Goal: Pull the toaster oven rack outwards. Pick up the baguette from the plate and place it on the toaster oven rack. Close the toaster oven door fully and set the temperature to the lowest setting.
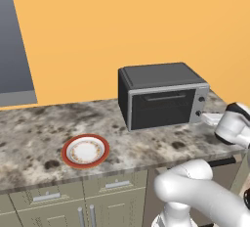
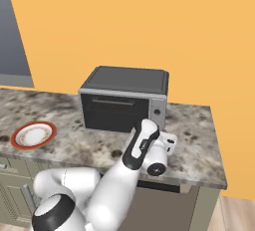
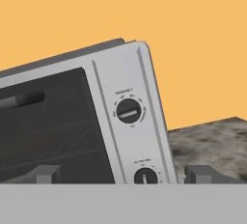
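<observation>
**One wide-open claw parked at the oven's knobs**

Two dark fingertips [image 3: 47, 174] stand far apart at the bottom of the hand view, with nothing between them; the claw [image 2: 169, 142] is spread wide and holds nothing. From the right base view it hangs just above the counter [image 2: 199, 145], close in front of the toaster oven's [image 2: 124, 98] right end. From the left base view the claw [image 1: 211, 119] points at the lower end of the control strip [image 1: 200, 104], near it, though I cannot tell whether it touches.

Nearer the counter's front edge, well to the left of the oven, sits the plate [image 1: 85, 150]: round, red-orange rim, patterned ring, white centre, with nothing lying on it.

Further back stands the toaster oven, a boxy dark grey body with a silver front frame. Its door [image 1: 160, 108] is upright and shut, dark glass with a slim bar handle [image 1: 163, 96] across the top. Faint rack lines show behind the glass in the hand view. On the silver strip at the right, an upper knob [image 3: 128, 111] is dark and round with a pale bar across it lying nearly level; a lower knob [image 3: 145, 176] sits partly cut off below it.

Behind everything rises a plain orange wall [image 1: 122, 20].
</observation>
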Tool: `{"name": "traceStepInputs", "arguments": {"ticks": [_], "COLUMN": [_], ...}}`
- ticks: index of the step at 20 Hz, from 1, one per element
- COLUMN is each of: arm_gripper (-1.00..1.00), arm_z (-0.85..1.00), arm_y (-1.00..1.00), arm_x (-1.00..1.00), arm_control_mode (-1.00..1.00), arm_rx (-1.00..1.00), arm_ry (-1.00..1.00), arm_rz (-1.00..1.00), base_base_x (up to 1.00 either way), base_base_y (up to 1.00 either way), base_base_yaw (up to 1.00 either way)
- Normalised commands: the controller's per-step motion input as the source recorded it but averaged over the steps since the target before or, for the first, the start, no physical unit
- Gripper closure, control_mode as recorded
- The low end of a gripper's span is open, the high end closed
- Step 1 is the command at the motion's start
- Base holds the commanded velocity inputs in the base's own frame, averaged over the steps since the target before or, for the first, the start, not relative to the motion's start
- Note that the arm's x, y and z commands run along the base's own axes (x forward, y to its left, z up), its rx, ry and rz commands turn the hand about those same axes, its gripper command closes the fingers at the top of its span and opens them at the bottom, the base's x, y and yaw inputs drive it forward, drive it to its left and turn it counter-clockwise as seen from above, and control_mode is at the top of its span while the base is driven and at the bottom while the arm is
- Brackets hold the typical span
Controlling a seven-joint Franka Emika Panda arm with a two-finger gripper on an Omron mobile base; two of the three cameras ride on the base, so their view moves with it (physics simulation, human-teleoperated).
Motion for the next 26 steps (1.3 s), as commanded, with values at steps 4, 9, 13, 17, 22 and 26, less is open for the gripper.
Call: {"name": "traceStepInputs", "arguments": {"ticks": [4,9,13,17,22,26], "arm_gripper": [-1.00,-1.00,-1.00,-1.00,-1.00,-1.00], "arm_z": [-0.17,-0.22,-0.15,0.00,0.00,0.00], "arm_y": [0.00,0.00,0.00,0.00,0.00,-0.03], "arm_x": [0.00,0.00,0.00,0.00,0.10,0.08], "arm_control_mode": [-1.00,-1.00,-1.00,-1.00,-1.00,-1.00], "arm_rx": [0.00,-0.02,-0.03,-0.01,0.00,0.00], "arm_ry": [0.00,0.00,0.00,0.00,0.00,0.00], "arm_rz": [-0.03,-0.02,-0.01,0.00,-0.01,0.00], "base_base_x": [0.00,0.00,0.00,0.00,0.00,0.00], "base_base_y": [0.00,0.00,0.00,0.00,0.00,0.00], "base_base_yaw": [0.00,0.00,0.00,0.00,0.00,0.00]}}
